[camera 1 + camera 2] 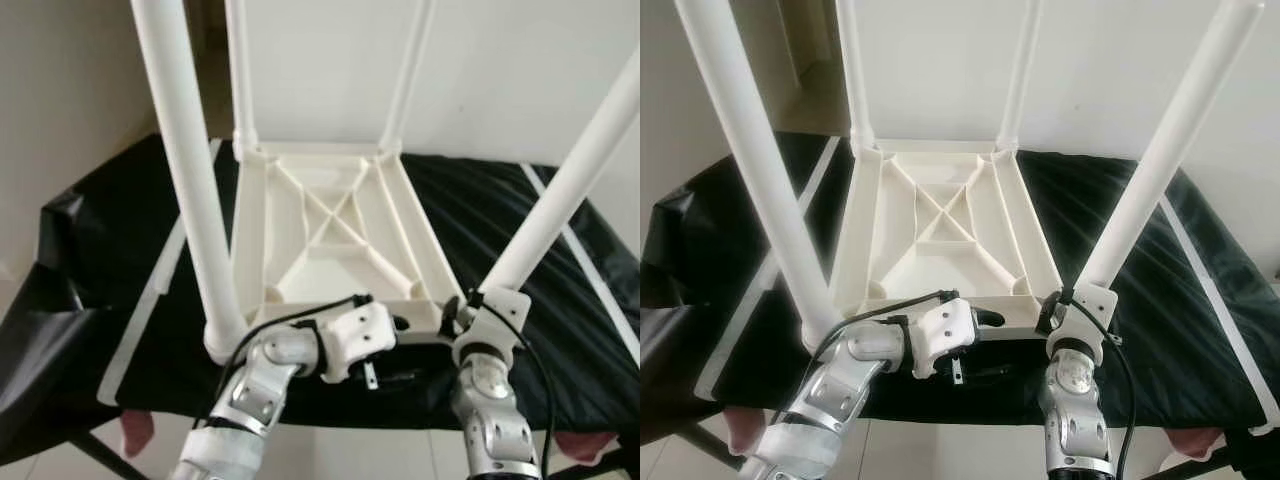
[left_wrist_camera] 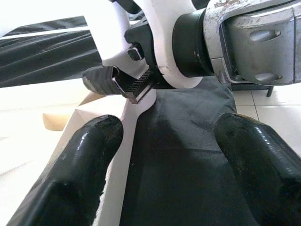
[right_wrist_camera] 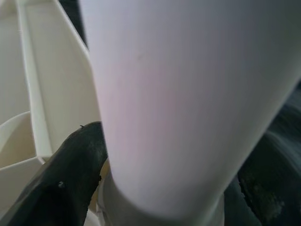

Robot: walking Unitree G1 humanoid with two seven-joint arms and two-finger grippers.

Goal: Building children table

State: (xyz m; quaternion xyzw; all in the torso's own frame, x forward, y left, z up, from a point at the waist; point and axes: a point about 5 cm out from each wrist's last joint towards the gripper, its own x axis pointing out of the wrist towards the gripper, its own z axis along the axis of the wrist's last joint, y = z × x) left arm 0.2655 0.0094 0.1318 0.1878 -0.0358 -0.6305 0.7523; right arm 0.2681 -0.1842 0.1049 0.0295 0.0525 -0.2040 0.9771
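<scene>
The white plastic children's table (image 1: 940, 235) lies upside down on a work surface draped in a black cover (image 1: 1120, 260), at the centre of the head views. Its ribbed underside faces up, with cross-bracing in the recess. Four white tubular legs stand upright from the corners: two far ones at 11 and 1 o'clock, a near-left leg (image 1: 755, 170) at 9 o'clock and a near-right leg (image 1: 1165, 150) at 3 o'clock.

The right gripper (image 3: 164, 197) sits at the base of the near-right leg. In the right wrist view its two black fingers (image 3: 61, 183) flank the leg, one each side, closed against it just above the corner socket.

The left gripper (image 2: 164, 155) is at 6 o'clock, at the table's near edge. Its fingers (image 2: 80, 165) are spread wide. One lies over the white rim; the other is over the black cover. It holds nothing. The right gripper's toothed fingertip shows just ahead of it.

Count: one table, four legs, two grippers. White strips (image 1: 1200, 290) run along the cover at both sides.
</scene>
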